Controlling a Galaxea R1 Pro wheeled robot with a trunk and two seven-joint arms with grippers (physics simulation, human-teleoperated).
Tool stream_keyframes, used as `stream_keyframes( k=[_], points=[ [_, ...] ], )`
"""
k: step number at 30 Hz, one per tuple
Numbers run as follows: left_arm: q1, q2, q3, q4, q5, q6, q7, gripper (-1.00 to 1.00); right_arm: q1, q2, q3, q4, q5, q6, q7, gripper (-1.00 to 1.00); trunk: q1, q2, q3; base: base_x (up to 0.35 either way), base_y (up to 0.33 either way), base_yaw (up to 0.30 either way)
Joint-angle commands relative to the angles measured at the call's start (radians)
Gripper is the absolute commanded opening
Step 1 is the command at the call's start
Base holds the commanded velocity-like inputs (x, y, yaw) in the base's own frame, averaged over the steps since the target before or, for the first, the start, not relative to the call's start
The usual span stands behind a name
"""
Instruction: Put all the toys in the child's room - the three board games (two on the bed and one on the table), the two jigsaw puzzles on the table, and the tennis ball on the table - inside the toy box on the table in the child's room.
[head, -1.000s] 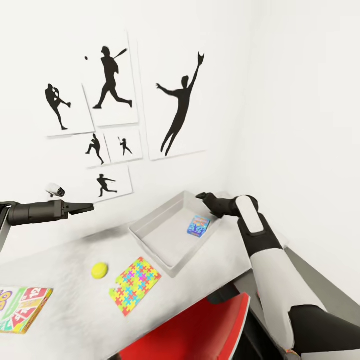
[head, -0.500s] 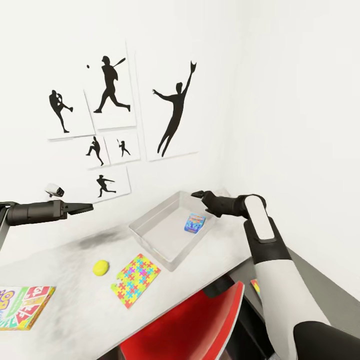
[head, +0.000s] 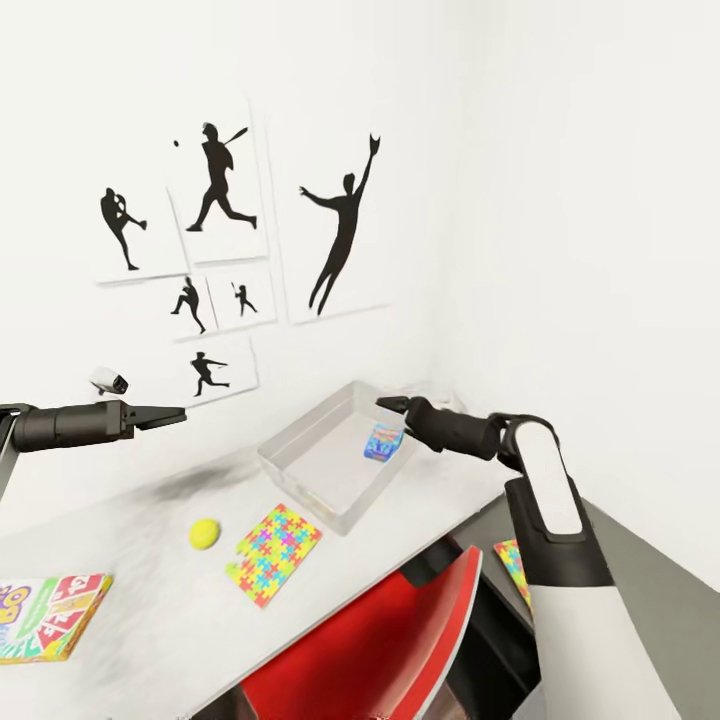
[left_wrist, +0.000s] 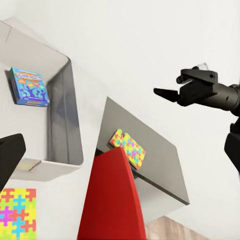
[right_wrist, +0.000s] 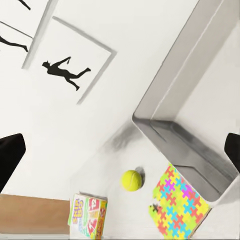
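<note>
Shallow grey toy box (head: 300, 470), knobbly puzzle (head: 274, 553), fuzzy ball (head: 205, 533)

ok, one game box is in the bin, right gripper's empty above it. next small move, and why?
Probably swing the right gripper back from the toy box toward the jigsaw puzzle on the table. Its fingers are open with nothing between them, a board game already lies inside, and the puzzle is the closest toy still out.
</note>
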Motion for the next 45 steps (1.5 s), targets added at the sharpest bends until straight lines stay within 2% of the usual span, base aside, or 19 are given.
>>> stream_keyframes(
  k=[1, 4, 8, 16, 19, 22, 25, 34, 38, 45],
  points=[
    [-0.001, 0.001, 0.0, 0.0, 0.0, 0.011, -0.004, 1.0, 0.024, 0.0, 0.011, -0.019, -0.023, 0.002, -0.01, 1.0, 0.0, -0.002, -0.001, -0.131, 0.154, -0.023],
    [0.0, 0.001, 0.0, 0.0, 0.0, 0.011, -0.004, 1.0, 0.069, -0.002, 0.041, -0.052, -0.074, 0.002, -0.01, 1.0, 0.0, -0.002, -0.001, -0.156, 0.179, -0.011],
    [0.001, 0.001, 0.0, 0.0, 0.0, 0.01, -0.004, 1.0, 0.123, -0.005, 0.067, -0.069, -0.114, 0.002, -0.01, 1.0, 0.0, -0.002, 0.0, -0.087, 0.086, -0.004],
    [0.002, 0.001, 0.0, 0.0, 0.001, 0.008, -0.004, 1.0, 0.21, -0.014, 0.078, -0.088, -0.127, 0.002, -0.005, 1.0, 0.0, -0.002, 0.0, -0.018, 0.017, -0.001],
    [0.002, 0.007, 0.0, -0.001, 0.001, 0.008, -0.004, 1.0, 0.245, -0.017, 0.077, -0.096, -0.128, 0.002, 0.018, 1.0, 0.0, -0.002, 0.0, -0.003, 0.003, 0.0],
    [0.002, 0.015, 0.0, -0.001, 0.002, 0.008, -0.004, 1.0, 0.274, -0.022, 0.072, -0.1, -0.126, 0.002, 0.09, 1.0, 0.0, -0.002, 0.0, -0.003, 0.001, 0.0],
    [0.002, 0.016, 0.0, -0.001, 0.002, 0.008, -0.004, 1.0, 0.279, -0.029, 0.069, -0.101, -0.124, 0.002, 0.132, 1.0, 0.0, -0.002, 0.0, -0.046, 0.007, 0.0],
    [0.002, 0.017, -0.002, -0.004, 0.003, 0.006, -0.004, 1.0, 0.3, -0.097, 0.064, -0.101, -0.124, 0.002, 0.252, 1.0, 0.0, -0.002, 0.0, -0.158, 0.059, 0.0],
    [0.002, 0.017, -0.002, -0.004, 0.003, 0.006, -0.004, 1.0, 0.315, -0.107, 0.058, -0.101, -0.123, 0.002, 0.29, 1.0, 0.0, -0.002, 0.001, -0.115, 0.013, -0.026],
    [0.002, 0.017, -0.003, -0.006, 0.003, 0.006, -0.004, 1.0, 0.372, -0.114, -0.022, -0.101, -0.123, 0.002, 0.393, 1.0, 0.0, -0.002, 0.007, -0.215, 0.081, -0.153]
  ],
)
